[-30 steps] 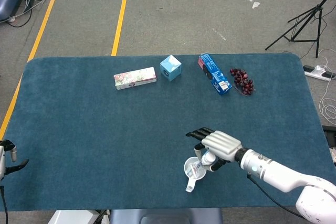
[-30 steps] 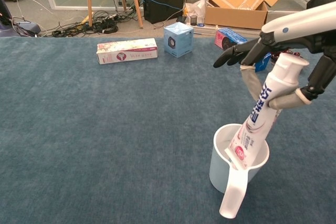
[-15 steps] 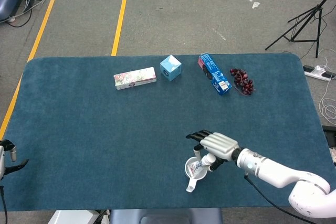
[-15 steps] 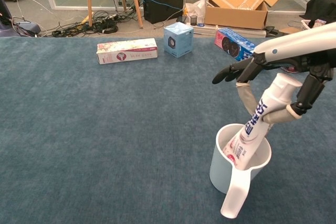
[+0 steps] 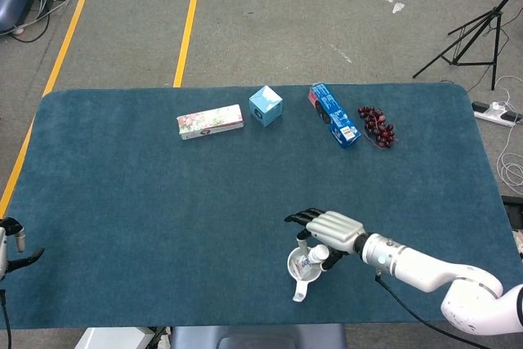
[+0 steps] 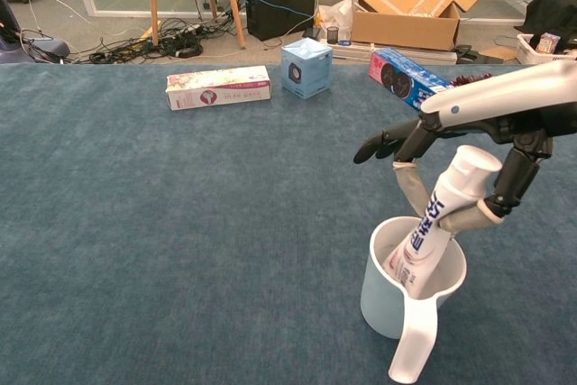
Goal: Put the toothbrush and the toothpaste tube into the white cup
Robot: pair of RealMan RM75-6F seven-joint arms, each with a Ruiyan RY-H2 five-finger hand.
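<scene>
Head view: right hand [image 5: 333, 230] near front table edge, over white cup [image 5: 301, 267], lower than half second ago. Left hand [image 5: 10, 248] at far left edge, idle; partly open, holding nothing.

Chest view: toothpaste tube [image 6: 436, 222] now sunk deeper in cup, leaning right, cap up. Right hand grasps tube near cap. Toothbrush not visible. Judgement: tube nearly placed; release next.

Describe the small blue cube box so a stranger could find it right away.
Look along the far edge of the blue table. Among the row of items there, the cube box sits between the long floral carton and the darker blue package; it alone is cube-shaped and pale blue.
</scene>
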